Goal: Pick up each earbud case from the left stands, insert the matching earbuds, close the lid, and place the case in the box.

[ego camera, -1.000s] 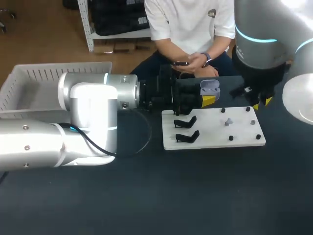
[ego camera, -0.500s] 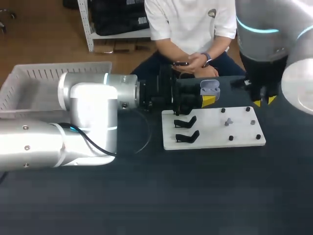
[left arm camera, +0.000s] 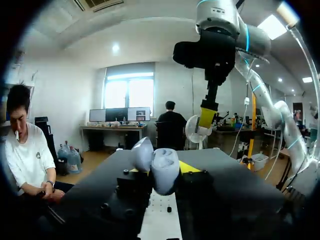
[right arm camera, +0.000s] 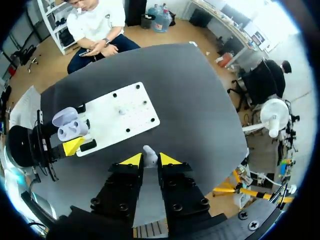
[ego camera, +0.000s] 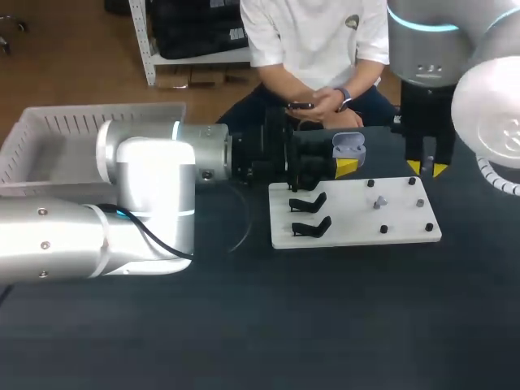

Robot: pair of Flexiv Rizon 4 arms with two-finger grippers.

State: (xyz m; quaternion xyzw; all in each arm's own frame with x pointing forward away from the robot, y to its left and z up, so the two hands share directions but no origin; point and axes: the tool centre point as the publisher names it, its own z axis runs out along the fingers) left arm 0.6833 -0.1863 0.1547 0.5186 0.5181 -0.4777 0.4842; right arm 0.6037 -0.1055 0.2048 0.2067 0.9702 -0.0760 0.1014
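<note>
Right gripper [right arm camera: 148, 159] is pinching narrow on an earbud [right arm camera: 149, 152], tips pointing down, hanging over the far right corner of the white board [ego camera: 357, 221]. Open case [ego camera: 348, 146] is sitting off to its left, past the board's far edge. It's clamped in the left gripper [ego camera: 344, 162] with the lid open. My read: the earbud is needing a leftward carry, then a drop into the case. Second earbud [ego camera: 379, 201] is lying on the board between them, and two black stands [ego camera: 307, 203] are sitting on the near side of the case. Nothing looks to be blocking the path. Box [ego camera: 49, 134] is waiting far left.
</note>
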